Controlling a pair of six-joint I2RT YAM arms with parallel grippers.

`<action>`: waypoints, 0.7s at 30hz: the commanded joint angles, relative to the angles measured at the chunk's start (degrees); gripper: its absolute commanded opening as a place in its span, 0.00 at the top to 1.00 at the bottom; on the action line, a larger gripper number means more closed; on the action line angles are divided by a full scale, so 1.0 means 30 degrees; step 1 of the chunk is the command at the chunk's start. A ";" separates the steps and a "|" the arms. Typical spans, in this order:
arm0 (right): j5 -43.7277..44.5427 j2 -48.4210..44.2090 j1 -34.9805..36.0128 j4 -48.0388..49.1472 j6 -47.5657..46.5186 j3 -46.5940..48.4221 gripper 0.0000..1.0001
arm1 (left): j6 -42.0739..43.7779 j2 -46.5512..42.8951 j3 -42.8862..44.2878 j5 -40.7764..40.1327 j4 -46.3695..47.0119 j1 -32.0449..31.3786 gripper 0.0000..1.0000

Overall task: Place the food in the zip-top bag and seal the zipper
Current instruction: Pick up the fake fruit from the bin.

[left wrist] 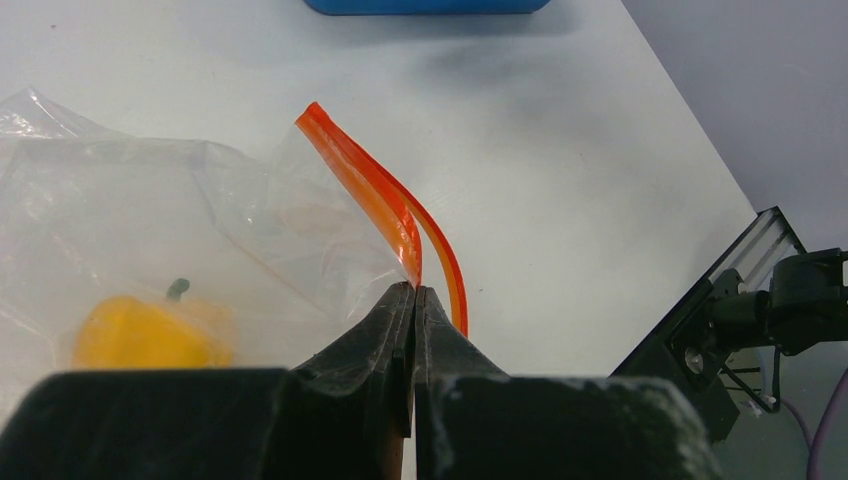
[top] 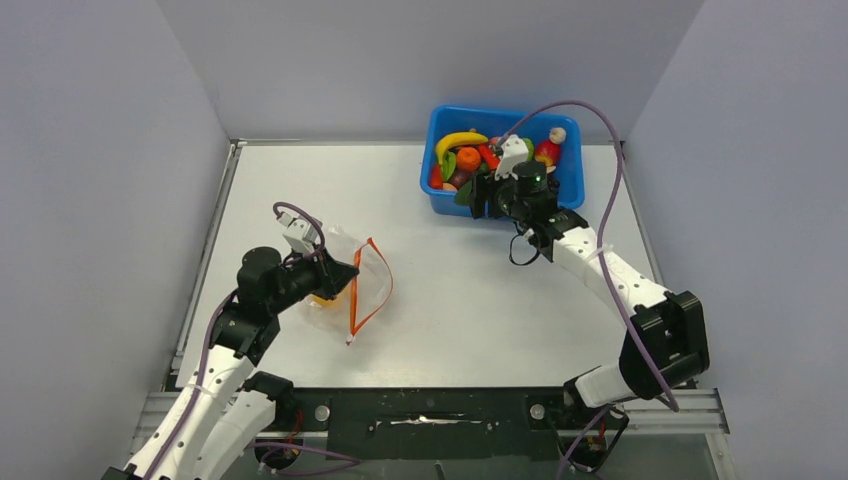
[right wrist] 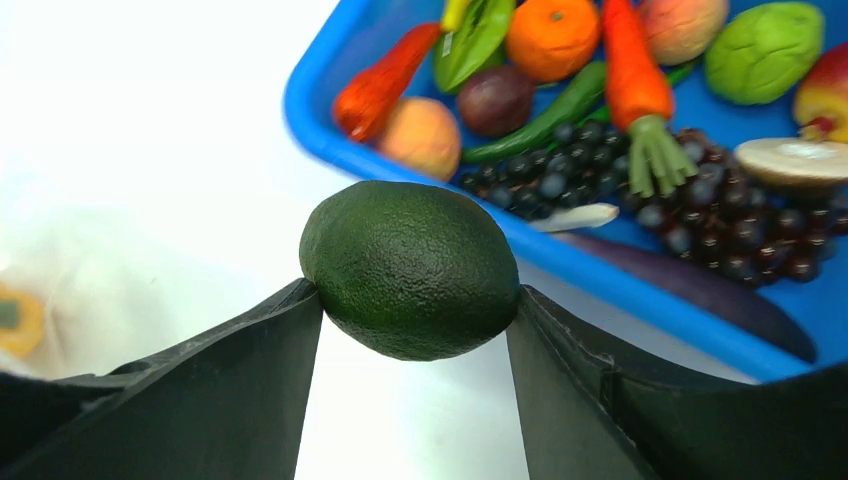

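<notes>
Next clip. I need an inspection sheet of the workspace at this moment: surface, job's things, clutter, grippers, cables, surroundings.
Surface: white table, bare between bag and bin.
Job's things: zip-top bag lies left, its mouth open and its zipper unsealed, with a yellow pepper inside. The dark green fruit is held just outside the bin.
Clutter: blue bin at the far right, holding more toy food.
Grippers: left gripper is shut on the zipper's near strip. Right gripper is clamped on the dark green fruit.
Cables: purple cables arch over the bin and run along both arms.
Surroundings: plain grey walls; metal rails along the table's edges and a black panel at the front.
</notes>
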 commanded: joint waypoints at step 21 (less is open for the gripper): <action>-0.0671 -0.7292 0.8087 0.7280 -0.2737 -0.6628 0.56 | -0.3453 0.0219 0.0092 0.0490 0.4024 0.0051 1.00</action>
